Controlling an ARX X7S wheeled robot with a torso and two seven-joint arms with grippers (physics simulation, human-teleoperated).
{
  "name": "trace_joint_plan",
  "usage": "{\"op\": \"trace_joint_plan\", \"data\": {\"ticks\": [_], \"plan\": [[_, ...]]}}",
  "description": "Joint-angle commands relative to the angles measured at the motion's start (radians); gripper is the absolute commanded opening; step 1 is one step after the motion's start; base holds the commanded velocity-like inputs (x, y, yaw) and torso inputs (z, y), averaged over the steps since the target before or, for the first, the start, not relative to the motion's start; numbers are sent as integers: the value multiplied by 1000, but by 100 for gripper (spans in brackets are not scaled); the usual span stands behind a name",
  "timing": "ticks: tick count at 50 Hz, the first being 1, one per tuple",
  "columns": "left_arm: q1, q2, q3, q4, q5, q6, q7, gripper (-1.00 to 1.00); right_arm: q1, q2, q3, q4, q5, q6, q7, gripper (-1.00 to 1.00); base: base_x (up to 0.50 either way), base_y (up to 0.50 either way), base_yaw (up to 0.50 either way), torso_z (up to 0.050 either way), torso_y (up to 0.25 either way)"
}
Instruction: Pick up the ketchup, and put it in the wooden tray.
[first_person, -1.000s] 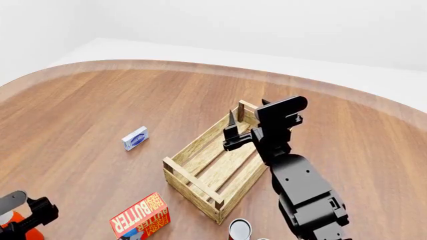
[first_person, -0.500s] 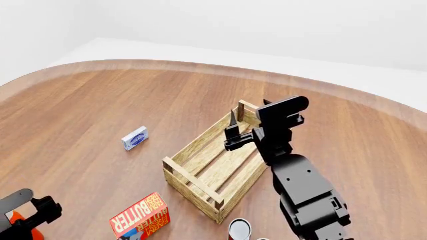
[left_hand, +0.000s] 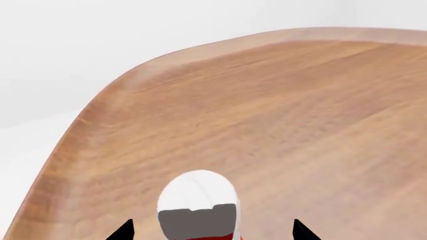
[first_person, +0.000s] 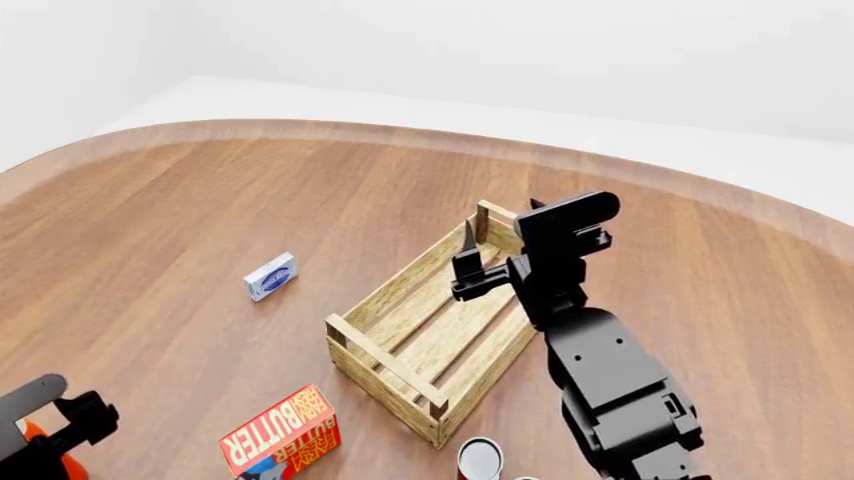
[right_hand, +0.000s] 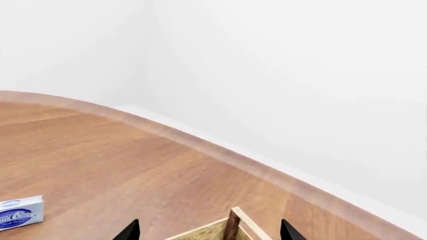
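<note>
Ketchup (left_hand: 198, 207) sits upright at the near left edge of the wooden surface (first_person: 200, 220), its white cap between the spread tips of the left end effector (left_hand: 212, 231), which is open and not yet touching it. Slim rigid plastic, probably light but smooth and easy to tip; grip the body below the cap. Well apart, the right end effector (first_person: 470, 262) hovers open over the wooden tray (first_person: 424, 335).
</note>
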Motion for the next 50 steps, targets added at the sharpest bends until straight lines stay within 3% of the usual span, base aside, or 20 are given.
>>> {"op": "trace_joint_plan", "data": {"ticks": [1, 13, 14, 19, 27, 40, 50], "plan": [[-66, -10, 9, -137, 26, 60, -3, 100, 5, 1, -4, 8, -1, -1, 6, 100, 0, 0, 0, 0, 0], [-209, -23, 35, -382, 48, 157, 36, 100, 2, 5, -4, 2, 4, 2, 14, 100, 0, 0, 0, 0, 0], [-223, -24, 37, -415, 52, 177, 37, -100, 1, 7, -3, 0, 5, 3, 15, 100, 0, 0, 0, 0, 0], [-281, -27, 43, -541, 69, 257, 39, -100, -6, 12, 1, -3, 9, 4, 21, 100, 0, 0, 0, 0, 0], [-265, -23, 47, -456, 61, 230, 48, -100, -6, 11, 3, 3, 13, -1, 24, 100, 0, 0, 0, 0, 0], [-244, -30, 117, -97, 51, 16, 89, -100, -13, 26, 27, -43, 37, 15, 41, 100, 0, 0, 0, 0, 0], [-426, -21, 277, -6, 74, -123, 190, -100, -30, 74, 75, -146, 68, 71, 75, 100, 0, 0, 0, 0, 0]]}}
